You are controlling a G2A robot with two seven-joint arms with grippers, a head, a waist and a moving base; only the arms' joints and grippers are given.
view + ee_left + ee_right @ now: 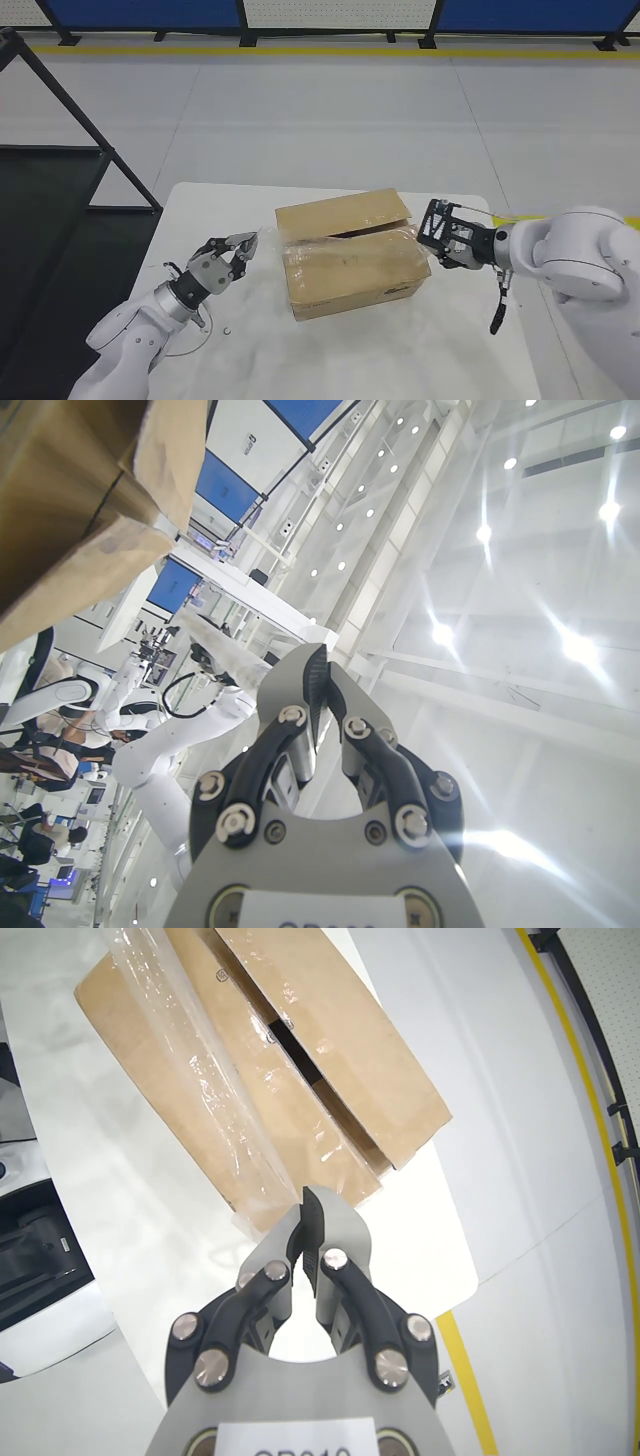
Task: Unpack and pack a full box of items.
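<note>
Both left gripper (326,661) and right gripper (306,1198) clamp clear tape (215,1078) stretched over the box (340,215) between them.

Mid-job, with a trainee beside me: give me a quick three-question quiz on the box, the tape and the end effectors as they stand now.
1. True or false: the cardboard box lies on the floor beside the white table.
2. What is the right end effector shut on? A) a box flap B) the clear tape strip C) nothing
3. Fill in: between the box's two top flaps there is a dark ____.

Key: 1 false, it stands on the table. 2 B. 3 gap.
</note>
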